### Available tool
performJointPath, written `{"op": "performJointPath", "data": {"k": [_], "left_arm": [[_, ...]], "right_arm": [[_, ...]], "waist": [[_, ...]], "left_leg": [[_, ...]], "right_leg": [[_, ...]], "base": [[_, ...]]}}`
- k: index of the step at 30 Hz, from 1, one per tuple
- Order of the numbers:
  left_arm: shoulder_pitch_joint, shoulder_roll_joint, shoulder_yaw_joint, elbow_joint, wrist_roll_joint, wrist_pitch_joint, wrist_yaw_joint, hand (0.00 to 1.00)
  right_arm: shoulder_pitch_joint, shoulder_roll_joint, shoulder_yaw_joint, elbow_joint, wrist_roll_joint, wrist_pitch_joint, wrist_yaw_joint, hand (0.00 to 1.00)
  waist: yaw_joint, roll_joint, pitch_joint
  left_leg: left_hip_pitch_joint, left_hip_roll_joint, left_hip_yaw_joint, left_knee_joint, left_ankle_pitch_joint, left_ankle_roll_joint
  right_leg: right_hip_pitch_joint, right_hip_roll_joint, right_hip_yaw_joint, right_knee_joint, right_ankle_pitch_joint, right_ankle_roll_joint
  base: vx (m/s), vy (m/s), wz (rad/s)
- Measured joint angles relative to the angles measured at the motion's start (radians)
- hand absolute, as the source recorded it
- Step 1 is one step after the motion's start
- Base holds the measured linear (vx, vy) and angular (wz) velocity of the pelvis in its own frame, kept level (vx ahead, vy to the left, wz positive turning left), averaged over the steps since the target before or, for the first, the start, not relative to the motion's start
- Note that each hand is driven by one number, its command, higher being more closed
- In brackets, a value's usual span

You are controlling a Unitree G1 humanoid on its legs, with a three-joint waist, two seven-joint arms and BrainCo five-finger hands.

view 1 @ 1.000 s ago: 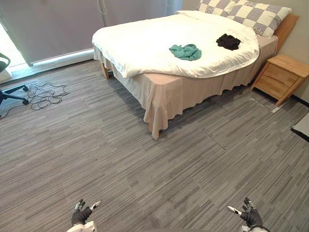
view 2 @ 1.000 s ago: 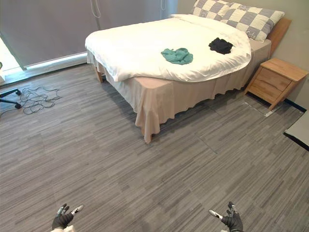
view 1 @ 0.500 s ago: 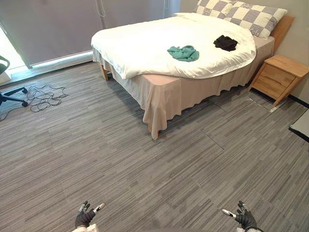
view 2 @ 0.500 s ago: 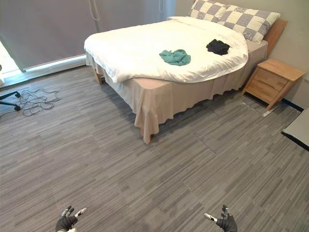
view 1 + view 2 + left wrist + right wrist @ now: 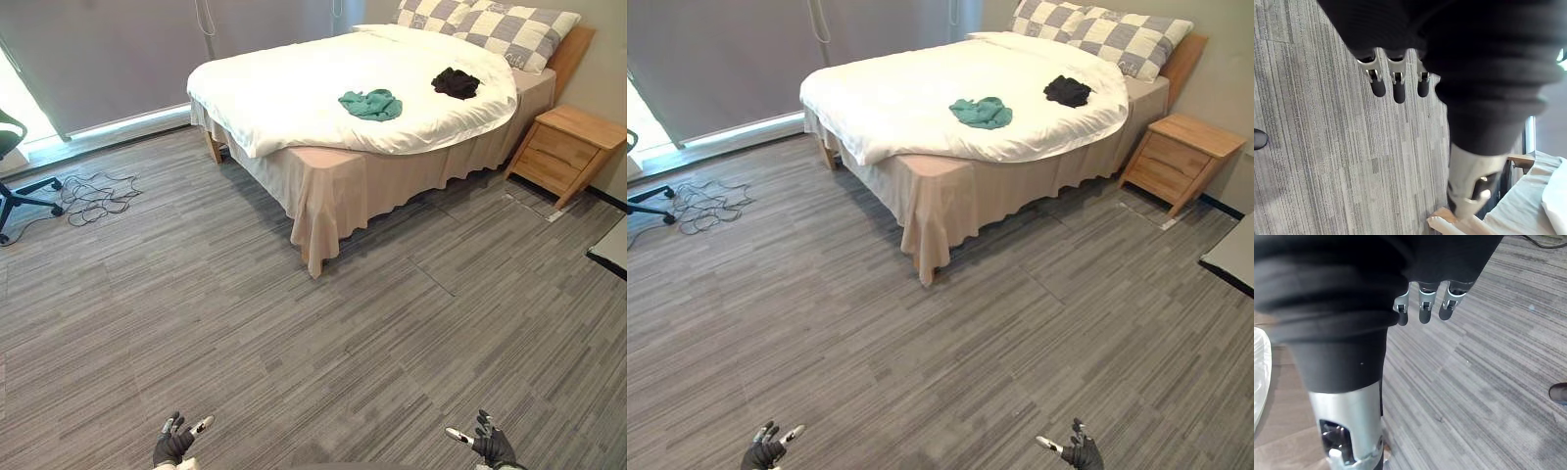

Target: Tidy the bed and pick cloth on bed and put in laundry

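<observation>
Both hands hang low and empty in front of the robot, the left hand and the right hand each with fingers loosely spread and nothing in their hold.

A wide stretch of grey floor lies between them and the bed, so the step in hand looks to be the walk up to it. The near corner of the bed points toward the robot. I would steer for the long side to the right of that corner, since both cloths lie nearer that edge. The white duvet sits askew, bulging over the side, and will want pulling straight once it is bare. The green cloth lies crumpled near the middle of the duvet. The black cloth lies further up, near the checked pillows. The green one is the closer reach, though it may need a lean over the mattress. Soft cloth should be gathered with a full curl of the fingers. I cannot tell from here where the laundry goes.

Around the room, a grey curtain covers the far wall. A wooden nightstand stands just beside the bed's right side and narrows the way to the black cloth. An office chair and a tangle of cable sit well apart to the left, out of the path.
</observation>
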Motion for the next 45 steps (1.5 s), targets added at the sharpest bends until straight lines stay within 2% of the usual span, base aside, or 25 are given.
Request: {"op": "performJointPath", "data": {"k": [4, 6, 9, 10, 13, 14, 18, 20, 21, 22, 24, 26, 28, 29, 31, 34, 36, 38, 39, 40, 41, 42, 43, 44, 45], "left_arm": [[0.000, 0.001, -0.018, 0.002, 0.000, 0.000, -0.002, 0.00], [-0.018, 0.005, -0.081, 0.022, 0.000, -0.004, 0.001, 0.00], [-0.020, 0.028, -0.110, 0.026, -0.001, -0.016, 0.001, 0.00], [-0.016, 0.037, -0.109, 0.021, -0.002, -0.016, 0.004, 0.00], [-0.024, 0.050, -0.111, 0.017, 0.001, -0.016, 0.008, 0.00], [-0.035, 0.050, -0.115, 0.008, 0.006, -0.016, 0.006, 0.00], [-0.049, 0.082, -0.108, -0.012, 0.054, -0.014, -0.010, 0.00], [-0.050, 0.071, -0.074, -0.014, 0.081, -0.013, -0.012, 0.00], [-0.052, 0.066, -0.070, -0.015, 0.083, -0.014, -0.012, 0.00], [-0.062, 0.054, -0.065, -0.023, 0.090, -0.016, -0.009, 0.00], [-0.065, 0.017, -0.042, -0.023, 0.082, -0.015, -0.004, 0.00], [-0.054, -0.014, -0.039, -0.005, 0.081, -0.019, -0.004, 0.00], [-0.026, -0.018, -0.037, 0.003, 0.081, -0.021, -0.003, 0.00], [-0.009, -0.017, -0.035, 0.001, 0.081, -0.022, -0.002, 0.00], [-0.005, -0.024, -0.035, 0.000, 0.080, -0.030, -0.002, 0.00], [-0.015, -0.053, -0.036, -0.020, 0.078, -0.051, -0.002, 0.00], [-0.048, -0.074, -0.036, -0.045, 0.075, -0.060, -0.001, 0.00], [-0.059, -0.091, -0.043, -0.083, 0.064, -0.070, 0.004, 0.00], [-0.058, -0.090, -0.048, -0.084, 0.058, -0.074, 0.008, 0.00], [-0.055, -0.088, -0.057, -0.081, 0.057, -0.075, 0.019, 0.00], [-0.070, -0.088, -0.097, -0.063, 0.057, -0.076, 0.038, 0.00], [-0.076, -0.087, -0.122, -0.050, 0.057, -0.078, 0.040, 0.00], [-0.080, -0.084, -0.150, -0.029, 0.056, -0.080, 0.040, 0.00], [-0.080, -0.071, -0.161, -0.025, 0.033, -0.083, 0.041, 0.00], [-0.080, -0.057, -0.170, -0.014, 0.017, -0.085, 0.043, 0.00]], "right_arm": [[-0.011, 0.000, 0.000, 0.000, 0.001, 0.000, -0.002, 0.00], [-0.028, -0.005, 0.008, 0.002, 0.003, 0.001, -0.010, 0.00], [-0.057, 0.027, 0.034, 0.012, 0.002, 0.003, -0.016, 0.00], [-0.052, 0.050, 0.041, 0.023, 0.002, 0.008, -0.016, 0.00], [-0.023, 0.080, 0.050, 0.022, 0.003, 0.021, -0.015, 0.00], [-0.010, 0.079, 0.050, 0.022, 0.007, 0.030, -0.016, 0.00], [-0.003, 0.079, 0.045, 0.019, 0.048, 0.046, -0.017, 0.00], [0.006, 0.079, 0.028, 0.015, 0.049, 0.060, -0.019, 0.00], [0.008, 0.079, 0.025, 0.011, 0.050, 0.063, -0.018, 0.00], [0.014, 0.080, 0.021, -0.020, 0.052, 0.072, -0.013, 0.00], [0.006, 0.075, -0.026, -0.021, 0.059, 0.083, -0.001, 0.00], [0.010, 0.070, -0.064, -0.016, 0.039, 0.080, 0.005, 0.00], [0.001, 0.060, -0.049, 0.012, 0.037, 0.056, 0.005, 0.00], [-0.009, 0.055, -0.029, 0.026, 0.032, 0.045, 0.006, 0.00], [-0.015, 0.048, -0.026, 0.025, 0.017, 0.029, 0.007, 0.00], [-0.044, 0.034, -0.030, 0.012, 0.003, 0.012, 0.008, 0.00], [-0.025, 0.042, -0.030, -0.054, 0.002, -0.005, 0.013, 0.00], [0.005, 0.044, -0.013, -0.109, 0.005, -0.017, 0.017, 0.00], [0.013, 0.050, -0.003, -0.108, 0.005, -0.017, 0.017, 0.00], [0.027, 0.065, -0.002, -0.102, 0.007, -0.017, 0.017, 0.00], [0.028, 0.065, -0.001, -0.066, 0.009, -0.013, 0.018, 0.00], [0.018, 0.061, -0.001, -0.039, 0.006, -0.007, 0.020, 0.00], [-0.003, 0.058, -0.001, 0.012, 0.000, 0.008, 0.024, 0.00], [-0.014, 0.065, -0.002, 0.038, -0.002, 0.012, 0.023, 0.00], [-0.015, 0.069, -0.002, 0.047, -0.003, 0.014, 0.023, 0.00]], "waist": [[0.001, -0.008, 0.016], [0.004, -0.013, 0.053], [0.005, -0.039, 0.094], [0.003, -0.043, 0.108], [-0.005, -0.050, 0.109], [-0.013, -0.048, 0.111], [-0.020, -0.058, 0.117], [-0.027, -0.041, 0.121], [-0.029, -0.027, 0.110], [-0.042, -0.008, 0.093], [-0.055, 0.013, 0.084], [-0.055, 0.045, 0.088], [-0.051, 0.051, 0.096], [-0.044, 0.026, 0.105], [-0.022, 0.017, 0.107], [0.010, 0.001, 0.116], [0.009, -0.011, 0.121], [0.014, -0.007, 0.110], [0.024, -0.023, 0.098], [0.022, -0.059, 0.063], [0.010, -0.087, 0.045], [0.006, -0.090, 0.041], [0.003, -0.094, 0.034], [0.000, -0.090, 0.035], [-0.001, -0.089, 0.036]], "left_leg": [[-0.003, -0.006, -0.001, 0.029, -0.034, 0.015], [-0.022, -0.011, 0.000, 0.104, -0.082, 0.032], [-0.002, -0.021, 0.015, 0.181, -0.129, 0.051], [0.031, -0.017, 0.015, 0.181, -0.140, 0.054], [0.055, 0.010, -0.001, 0.195, -0.188, 0.050], [0.073, 0.018, -0.002, 0.194, -0.201, 0.038], [0.140, 0.028, 0.028, 0.193, -0.241, -0.025], [0.212, 0.056, 0.059, 0.187, -0.295, -0.043], [0.214, 0.068, 0.067, 0.182, -0.304, -0.036], [0.210, 0.082, 0.076, 0.170, -0.328, 0.014], [0.181, 0.122, 0.079, 0.303, -0.304, 0.020], [0.007, 0.250, 0.012, 0.775, -0.175, 0.017], [-0.144, 0.287, -0.037, 1.100, -0.193, -0.014], [-0.236, 0.262, -0.053, 1.170, -0.210, -0.021], [-0.311, 0.228, -0.050, 1.123, -0.226, -0.003], [-0.417, 0.191, 0.046, 0.832, -0.238, 0.020], [-0.429, 0.178, 0.225, 0.478, -0.122, 0.088], [-0.465, 0.185, 0.277, 0.387, -0.046, 0.113], [-0.470, 0.175, 0.269, 0.426, 0.018, 0.132], [-0.491, 0.136, 0.257, 0.476, 0.019, 0.145], [-0.513, 0.096, 0.223, 0.525, -0.046, 0.164], [-0.514, 0.086, 0.220, 0.540, -0.073, 0.166], [-0.500, 0.062, 0.217, 0.544, -0.117, 0.169], [-0.466, 0.042, 0.207, 0.533, -0.141, 0.168], [-0.430, 0.021, 0.188, 0.514, -0.152, 0.169]], "right_leg": [[-0.054, -0.031, 0.002, 0.137, -0.073, 0.022], [-0.157, -0.084, 0.007, 0.401, -0.124, 0.070], [-0.318, -0.169, 0.006, 0.773, -0.079, 0.043], [-0.344, -0.160, 0.021, 0.828, -0.108, 0.073], [-0.392, -0.115, 0.012, 0.802, -0.165, 0.078], [-0.417, -0.102, -0.021, 0.702, -0.156, 0.066], [-0.409, -0.080, -0.093, 0.335, -0.008, 0.032], [-0.412, -0.084, -0.148, 0.385, 0.073, -0.052], [-0.442, -0.084, -0.156, 0.442, 0.032, -0.074], [-0.496, -0.088, -0.168, 0.560, -0.057, -0.078], [-0.504, -0.055, -0.163, 0.611, -0.141, -0.125], [-0.399, 0.046, -0.117, 0.516, -0.175, -0.132], [-0.270, 0.114, -0.056, 0.392, -0.170, -0.158], [-0.172, 0.131, -0.008, 0.316, -0.156, -0.170], [-0.096, 0.134, 0.038, 0.259, -0.148, -0.162], [0.028, 0.111, 0.124, 0.177, -0.157, -0.128], [0.128, 0.069, 0.108, 0.135, -0.202, -0.055], [0.183, 0.054, 0.098, 0.129, -0.272, -0.028], [0.196, 0.030, 0.108, 0.138, -0.303, -0.017], [0.198, -0.018, 0.111, 0.159, -0.329, 0.013], [0.171, -0.062, 0.103, 0.238, -0.336, 0.028], [0.144, -0.079, 0.102, 0.309, -0.332, 0.036], [0.068, -0.109, 0.103, 0.481, -0.290, 0.072], [-0.008, -0.142, 0.086, 0.685, -0.187, 0.080], [-0.042, -0.166, 0.061, 0.787, -0.179, 0.066]], "base": [[0.01, 0.007, 0.01], [0.03, 0.061, -0.04], [0.02, 0.078, -0.12], [0.11, 0.052, 0.00], [0.16, 0.006, 0.13], [0.23, -0.042, 0.12], [0.32, -0.093, -0.10], [0.43, -0.141, -0.27], [0.44, -0.178, -0.13], [0.58, -0.290, -0.07], [0.57, -0.303, -0.32], [0.53, -0.262, -0.63], [0.61, -0.164, -0.91], [0.67, -0.128, -1.19], [0.49, -0.053, -1.00], [0.60, 0.069, -0.99], [0.52, 0.153, -0.51], [0.55, 0.307, -0.36], [0.60, 0.366, -0.35], [0.70, 0.368, 0.03], [0.71, 0.344, 0.31], [0.86, 0.419, 0.45], [0.70, 0.362, 0.44], [0.67, 0.353, 0.51], [0.51, 0.246, 0.58]]}}
